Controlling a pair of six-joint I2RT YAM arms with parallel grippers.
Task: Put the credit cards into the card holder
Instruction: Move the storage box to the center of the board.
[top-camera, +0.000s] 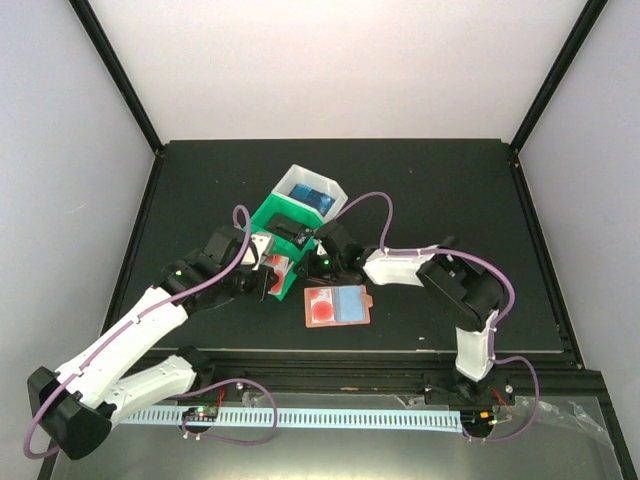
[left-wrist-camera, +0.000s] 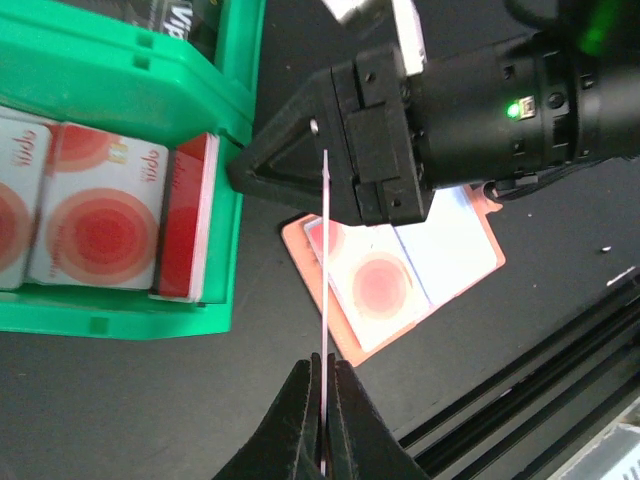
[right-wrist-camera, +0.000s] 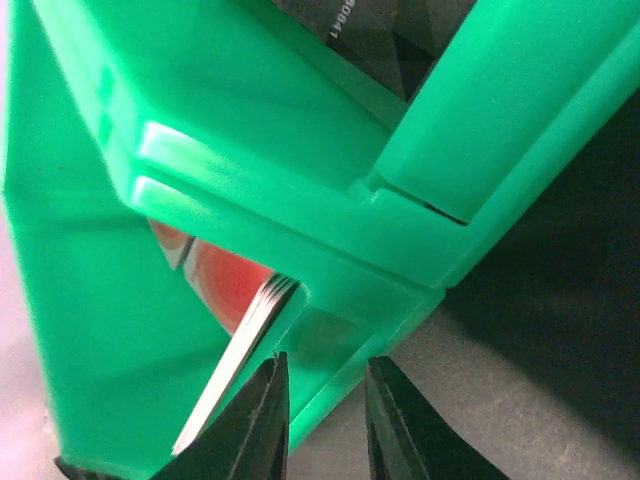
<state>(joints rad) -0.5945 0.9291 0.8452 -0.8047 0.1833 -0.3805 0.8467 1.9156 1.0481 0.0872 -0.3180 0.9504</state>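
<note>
- left pincer (left-wrist-camera: 324, 390) is clamped shut on a credit card (left-wrist-camera: 326, 280), pinching its bottom edge. The card stands edge-on, so it's just a thin line in the left wrist view.
- the card's top edge reaches right up to the black body of the right pincer (right-wrist-camera: 322, 380). Tight spot, can't tell if they touch.
- right pincer's jaws have a narrow gap with nothing pinched that I can see. They're parked right at the rim of the green bin (left-wrist-camera: 120, 70).
- more cards (left-wrist-camera: 100, 215) sit inside that bin.
- card holder (left-wrist-camera: 450, 250) lies open on the surface (top-camera: 450, 200), just beside the bin and near the front rail, with one card (left-wrist-camera: 378, 285) on it.
- to the right of the card holder the dark surface runs on to the side rail.
</note>
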